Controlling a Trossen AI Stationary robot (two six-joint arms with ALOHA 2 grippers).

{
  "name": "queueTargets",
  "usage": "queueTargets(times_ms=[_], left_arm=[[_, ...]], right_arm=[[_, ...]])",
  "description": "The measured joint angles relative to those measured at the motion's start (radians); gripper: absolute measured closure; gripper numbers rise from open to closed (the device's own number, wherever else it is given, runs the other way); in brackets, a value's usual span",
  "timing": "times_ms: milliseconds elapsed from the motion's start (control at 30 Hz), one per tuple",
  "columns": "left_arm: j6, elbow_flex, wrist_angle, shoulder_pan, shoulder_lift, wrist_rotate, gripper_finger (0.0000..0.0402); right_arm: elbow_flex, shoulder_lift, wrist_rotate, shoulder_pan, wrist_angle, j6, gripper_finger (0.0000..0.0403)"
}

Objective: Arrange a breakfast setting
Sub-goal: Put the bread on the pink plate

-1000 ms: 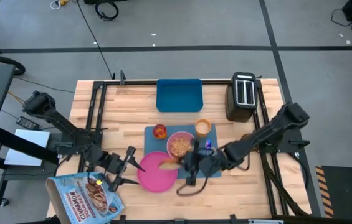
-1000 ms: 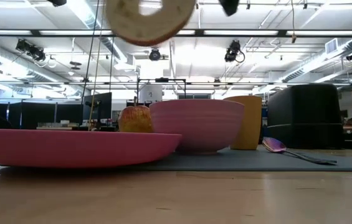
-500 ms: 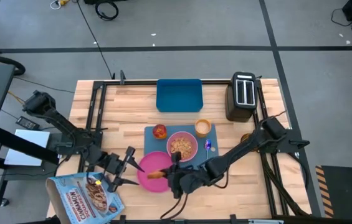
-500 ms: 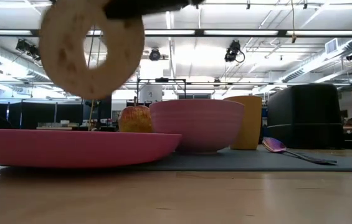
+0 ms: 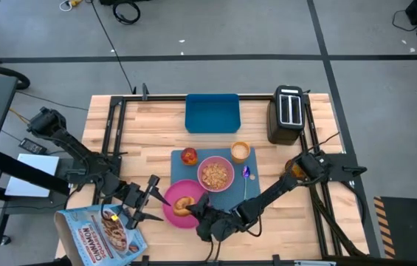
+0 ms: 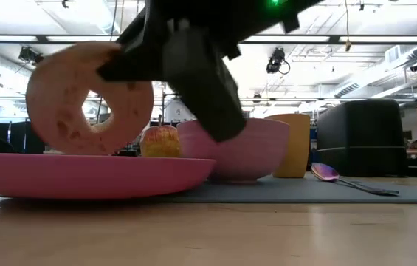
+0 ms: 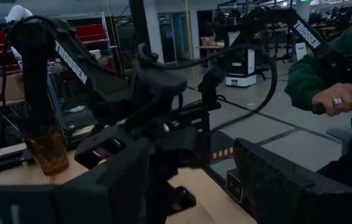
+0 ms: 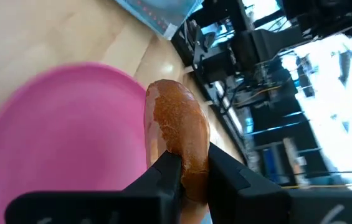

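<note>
The wooden table (image 5: 156, 122) has bare boards along its far left and in front of the blue tray (image 5: 212, 112) and black toaster (image 5: 288, 114); the near edge is crowded by a cereal box (image 5: 101, 233) at the left corner. On the slate-blue mat (image 5: 226, 198) sit the pink plate (image 5: 173, 213), overlapping the mat's near left corner, then the pink bowl (image 5: 215, 174) of cereal, the orange cup (image 5: 240, 151), the red apple (image 5: 189, 156) and the spoon (image 5: 246, 177), all close together, leaving little free mat.

The right arm stretches low across the table's near edge to the plate. The right gripper (image 5: 195, 210) pinches the toast (image 5: 185, 205), which looks like a ring-shaped bagel, on edge and upright over the plate; whether it touches the plate is hard to judge in the low view. The left gripper (image 5: 156, 198) waits just left of the plate, fingers spread apart.
</note>
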State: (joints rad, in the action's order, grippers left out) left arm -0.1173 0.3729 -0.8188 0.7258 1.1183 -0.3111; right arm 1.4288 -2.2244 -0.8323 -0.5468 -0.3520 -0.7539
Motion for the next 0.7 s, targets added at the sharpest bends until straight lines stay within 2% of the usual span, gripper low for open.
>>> queueTargets(times_ms=[133,367,467,600,700], left_arm=[[0.000,0.000,0.000,0.000,0.000,-0.003,0.0159],[-0.008,0.000,-0.001,-0.001,0.000,-0.008,0.0159],[-0.007,0.000,-0.001,-0.001,0.000,-0.008,0.0159],[-0.003,0.000,-0.001,-0.003,0.000,-0.016,0.0159],[-0.006,0.000,0.006,-0.011,0.000,-0.048,0.0159]], right_arm=[[0.000,-0.015,-0.023,0.001,-0.041,-0.085,0.0348],[-0.007,-0.016,-0.004,0.001,-0.042,-0.089,0.0348],[-0.007,-0.016,0.001,0.001,-0.053,-0.024,0.0348],[-0.008,0.009,-0.110,-0.007,-0.121,0.063,0.0349],[-0.008,0.069,-0.239,-0.015,-0.103,0.309,0.0349]])
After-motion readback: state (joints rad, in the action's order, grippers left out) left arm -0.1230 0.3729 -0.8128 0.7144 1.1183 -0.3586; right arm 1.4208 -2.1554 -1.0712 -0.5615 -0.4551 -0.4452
